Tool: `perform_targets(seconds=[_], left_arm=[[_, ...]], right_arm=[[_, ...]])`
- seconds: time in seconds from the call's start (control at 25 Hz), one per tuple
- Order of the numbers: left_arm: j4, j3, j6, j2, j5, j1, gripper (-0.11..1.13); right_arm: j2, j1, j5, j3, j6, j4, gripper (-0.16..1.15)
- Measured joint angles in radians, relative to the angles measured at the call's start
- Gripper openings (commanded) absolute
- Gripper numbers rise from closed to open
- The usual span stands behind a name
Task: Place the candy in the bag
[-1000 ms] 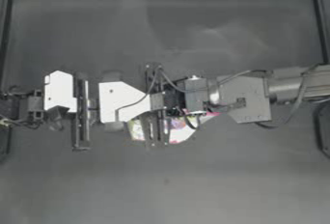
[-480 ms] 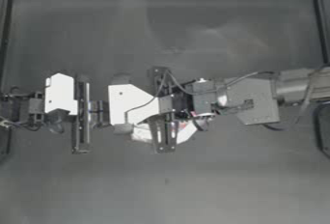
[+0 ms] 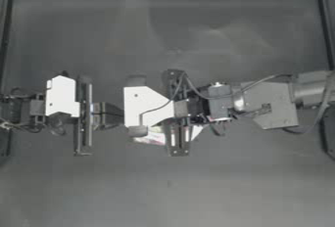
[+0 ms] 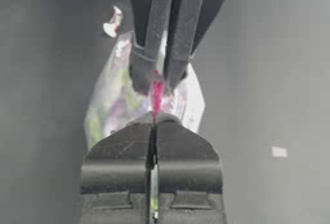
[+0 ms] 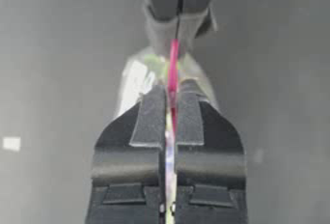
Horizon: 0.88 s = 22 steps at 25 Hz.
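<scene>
Gripping the bag [image 4: 129,97] by its pink strip, left end effector [image 4: 153,117] and right end effector [image 5: 171,90] both clenched, candy [image 4: 113,21] beside

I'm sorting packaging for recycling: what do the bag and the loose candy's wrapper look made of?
The bag looks like thin clear glossy plastic film: colours show through it, with a pink strip on top. The candy wrapper looks whitish and shiny, probably plastic or foil; too small to tell.

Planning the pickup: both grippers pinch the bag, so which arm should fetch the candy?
Probably right: the candy lies beside the right gripper, beyond the left gripper, which can hold the bag.
</scene>
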Motion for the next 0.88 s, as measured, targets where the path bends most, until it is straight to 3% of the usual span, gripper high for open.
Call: perform_targets(seconds=[0.44,0.88], left_arm=[[-0.002,0.0,0.0,0.0,0.0,-0.003,0.03],[0.0,0.003,0.0,0.0,0.0,-0.005,0.03]], right_arm=[[-0.048,0.0,0.032,0.08,0.035,-0.002,0.06],[-0.132,0.0,0.037,0.198,0.132,-0.02,0.06]])
